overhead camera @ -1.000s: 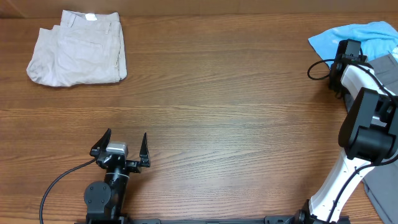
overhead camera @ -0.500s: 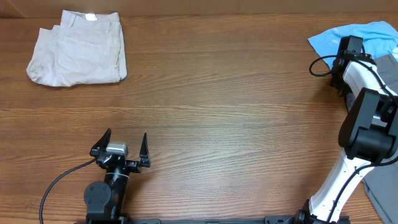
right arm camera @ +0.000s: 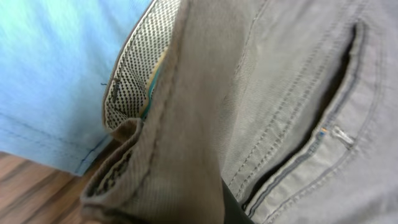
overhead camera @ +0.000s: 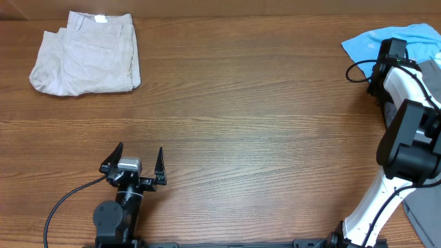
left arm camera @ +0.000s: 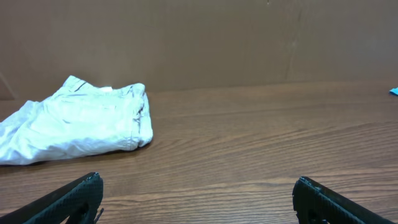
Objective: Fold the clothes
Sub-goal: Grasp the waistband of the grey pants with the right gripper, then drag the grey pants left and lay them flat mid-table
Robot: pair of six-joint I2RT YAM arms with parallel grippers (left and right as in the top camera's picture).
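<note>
The mid-grey trousers (right arm camera: 280, 93) fill the right wrist view, waistband and pocket seam showing, lying against the light-blue T-shirt (right arm camera: 56, 68). My right gripper (overhead camera: 391, 54) is at the table's far right, over the T-shirt (overhead camera: 365, 43) and the grey trousers (overhead camera: 433, 73). The waistband is bunched up at its jaws, and only a sliver of one dark finger (right arm camera: 233, 208) shows. My left gripper (overhead camera: 138, 150) is open and empty near the front edge; in its wrist view (left arm camera: 196, 186) the folded beige shorts (left arm camera: 81, 121) lie far ahead. No black garment shows.
The folded beige shorts (overhead camera: 86, 62) lie at the far left corner of the wooden table (overhead camera: 241, 117). A grey cloth edge (overhead camera: 422, 213) shows at the bottom right. A brown wall (left arm camera: 205, 37) stands behind the table.
My right gripper has closed and risen slightly over the clothes pile. The left arm and the beige shorts have not moved.
</note>
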